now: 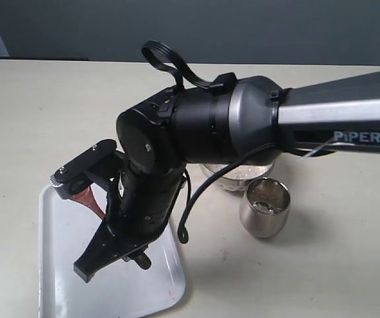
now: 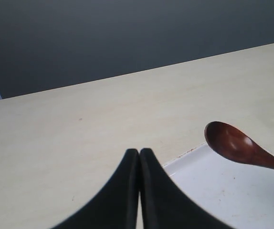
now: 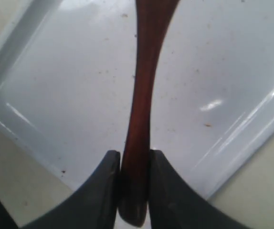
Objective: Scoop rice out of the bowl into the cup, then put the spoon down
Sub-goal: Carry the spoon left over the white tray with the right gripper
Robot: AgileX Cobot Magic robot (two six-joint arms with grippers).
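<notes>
Wood, dark reddish-brown: the spoon (image 3: 144,95) is pinched by your right pincer (image 3: 134,158) near the tail of its slim handle. One jaw sits on each side, and the rest of the handle runs out over the white tray (image 3: 56,86).

In the left wrist view the spoon's round head looks glossy and empty, poised over the tray's corner. Whether it touches the tray I cannot tell.

Handling, as a judgement:
- The spoon should be light, stiff and not fragile.
- The polished handle is smooth and narrow, so it may swivel in a two-sided grip.
- Holding so far back gives the head leverage. A hold nearer mid-handle would be steadier, though the present one should serve for a set-down.
- Lower it flat before you let go, or it may roll or clatter on the hard tray.

Left pincer (image 2: 139,155): jaws pressed together, holding nothing, near the tray's edge.

The bowl (image 1: 237,173) with the rice (image 1: 246,171) sits on the table (image 1: 44,99) behind the right arm, partly hidden. The cup (image 1: 264,209) stands upright just beside it, apart from the tray.
</notes>
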